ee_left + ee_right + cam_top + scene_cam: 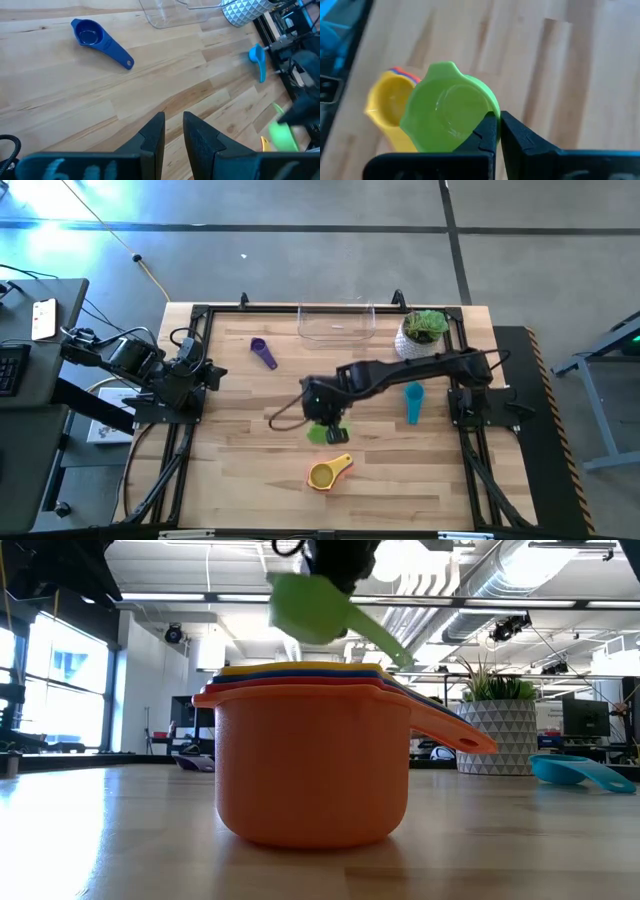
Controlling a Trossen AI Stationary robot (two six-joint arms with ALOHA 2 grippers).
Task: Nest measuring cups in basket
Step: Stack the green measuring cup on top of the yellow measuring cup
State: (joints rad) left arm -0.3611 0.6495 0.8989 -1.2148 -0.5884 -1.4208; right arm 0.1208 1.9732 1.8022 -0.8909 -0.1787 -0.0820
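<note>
My right gripper (328,423) hangs over the table's middle, shut on the green cup (450,107), which floats above the table (308,605). Just nearer sits a nested stack (325,473): the orange cup (310,765) is outermost and stands on its base, with yellow, blue and red rims showing inside it. The purple cup (263,352) and the teal cup (413,402) lie loose on the wood. The clear basket (337,322) stands at the far edge. My left gripper (174,120) waits at the left edge, fingers slightly open. My right gripper pinches the green cup between its two fingers at the bowl's edge, where the handle begins (486,114), coming from above. The cup is lifted clear and tilted. Its handle's free end (392,645) slants down past the fingers, over the stack.
A white pot with a green plant (422,333) stands beside the basket near the far right corner. Black frame rails (190,420) run along both sides of the table. Bare wood lies between the stack and the purple cup.
</note>
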